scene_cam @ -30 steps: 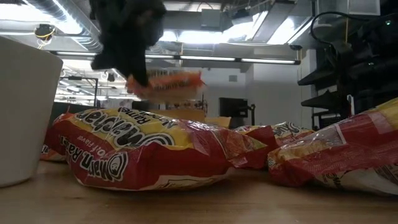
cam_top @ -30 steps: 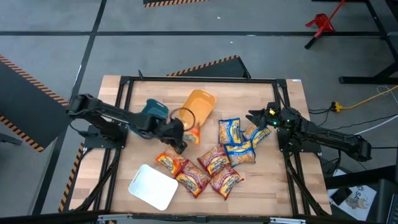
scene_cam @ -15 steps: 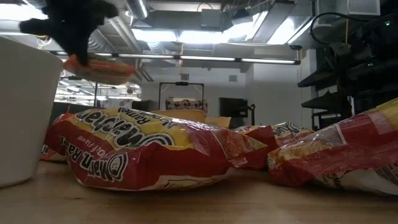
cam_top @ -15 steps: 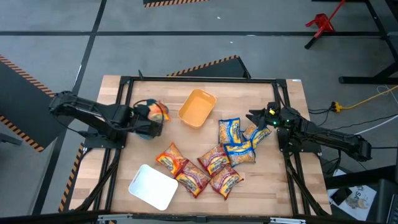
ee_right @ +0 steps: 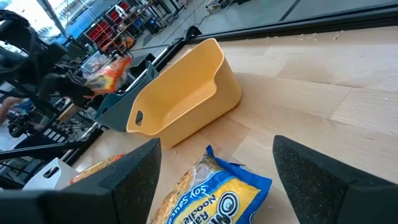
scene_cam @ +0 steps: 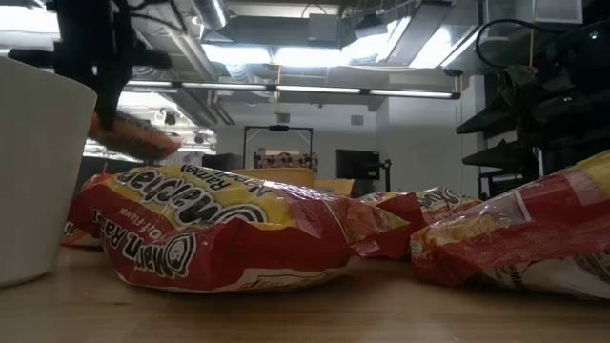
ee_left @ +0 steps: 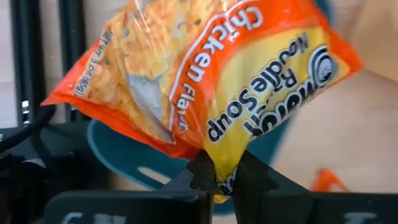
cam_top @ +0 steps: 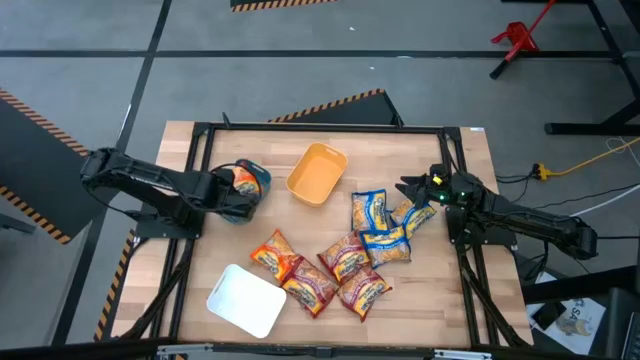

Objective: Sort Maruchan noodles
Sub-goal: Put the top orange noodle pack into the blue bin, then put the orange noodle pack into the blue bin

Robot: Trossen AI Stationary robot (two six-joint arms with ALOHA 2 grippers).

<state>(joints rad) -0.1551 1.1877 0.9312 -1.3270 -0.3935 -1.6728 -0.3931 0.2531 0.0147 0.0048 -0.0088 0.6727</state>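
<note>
My left gripper (cam_top: 238, 190) is shut on an orange-red Maruchan packet (ee_left: 205, 81) and hovers over the teal tray (cam_top: 258, 176) at the table's left. In the low view the packet (scene_cam: 133, 138) hangs tilted under the gripper (scene_cam: 105, 86). Several red packets (cam_top: 345, 257) and three blue-and-yellow packets (cam_top: 370, 211) lie flat on the middle of the table. My right gripper (cam_top: 408, 188) is open and waits beside the blue-and-yellow packets, one of which (ee_right: 211, 193) lies just ahead of its fingers. My left gripper pinches the orange-red packet by its crimped edge (ee_left: 219, 163), near a corner on the yellow printed side, between its two fingers. The fingers come from above. The packet is lifted clear, tilted, over the teal tray (ee_left: 118, 158).
The yellow-orange tray (cam_top: 317, 172) sits at the far middle, also seen from the right wrist (ee_right: 186, 93). A white tray (cam_top: 246, 299) stands near the table's near edge, left of the red packets. A black frame (cam_top: 200, 150) borders the wooden table.
My left gripper has carried the orange-red packet from beside the yellow-orange tray toward the table's left, to above the teal tray. The packet stays shut in its fingers.
</note>
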